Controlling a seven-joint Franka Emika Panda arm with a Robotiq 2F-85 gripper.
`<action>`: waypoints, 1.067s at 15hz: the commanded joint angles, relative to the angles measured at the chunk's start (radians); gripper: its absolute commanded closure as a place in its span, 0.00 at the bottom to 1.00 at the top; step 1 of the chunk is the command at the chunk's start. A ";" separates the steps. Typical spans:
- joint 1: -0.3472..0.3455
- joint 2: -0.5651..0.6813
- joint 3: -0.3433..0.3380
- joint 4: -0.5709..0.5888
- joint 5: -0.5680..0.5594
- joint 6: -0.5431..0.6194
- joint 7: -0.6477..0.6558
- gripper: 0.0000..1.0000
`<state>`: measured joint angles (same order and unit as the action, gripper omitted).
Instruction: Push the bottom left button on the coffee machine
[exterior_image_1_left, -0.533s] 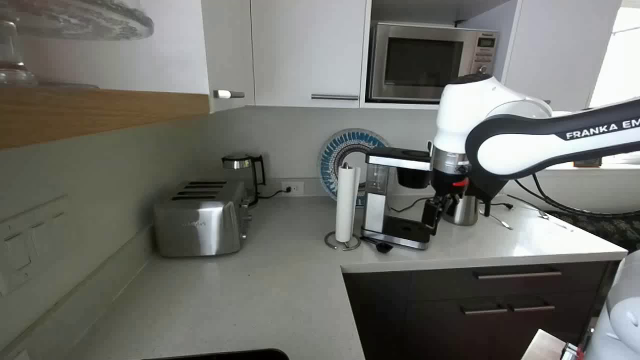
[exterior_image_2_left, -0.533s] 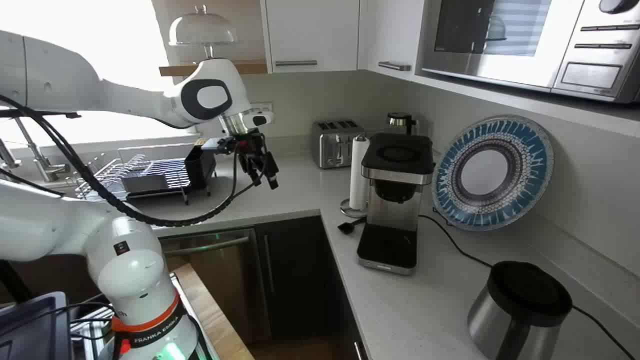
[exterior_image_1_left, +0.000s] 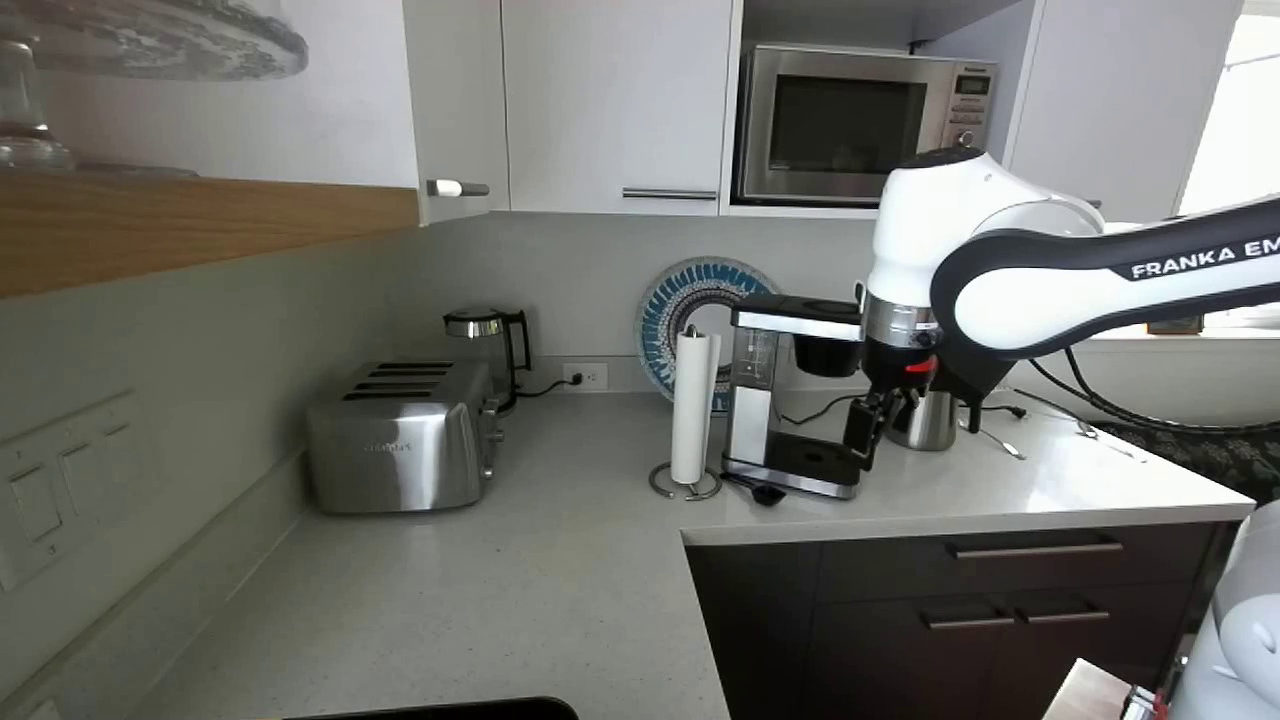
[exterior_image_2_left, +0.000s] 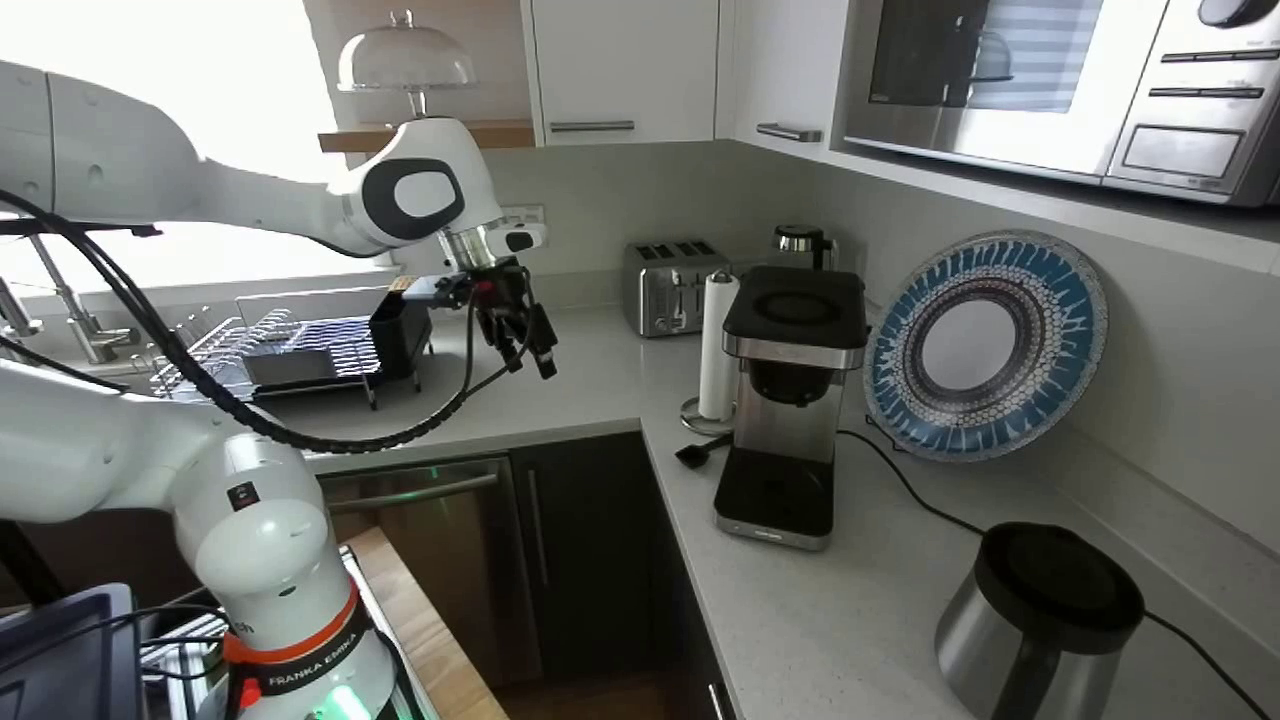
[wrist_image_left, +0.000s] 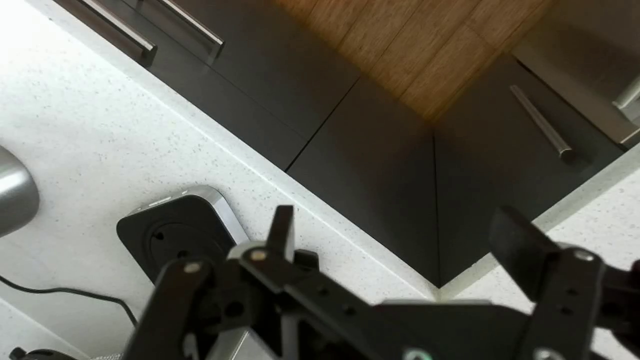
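Stretching wide: pale counter. White arm next, far end above counter, angled down. Microwave up high. Coffee machine upright on counter in both exterior views! Toaster well apart from it. Paper roll close to coffee machine, silver jug off opposite side. And gripper: hanging above counter, apart from coffee machine, jaws spread well apart in wrist view.

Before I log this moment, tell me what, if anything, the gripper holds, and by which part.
Nothing is held. The gripper stands open in the wrist view, its fingers wide apart, with no object gripped between them.
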<state>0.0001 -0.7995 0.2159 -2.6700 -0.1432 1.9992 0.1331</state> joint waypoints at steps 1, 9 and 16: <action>0.020 0.004 -0.017 0.003 -0.015 -0.005 0.013 0.00; 0.039 0.050 -0.222 0.055 0.078 -0.090 -0.206 0.00; 0.003 0.158 -0.598 0.120 0.157 -0.176 -0.659 0.00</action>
<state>0.0082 -0.7259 -0.2698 -2.5954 -0.0445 1.8717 -0.3798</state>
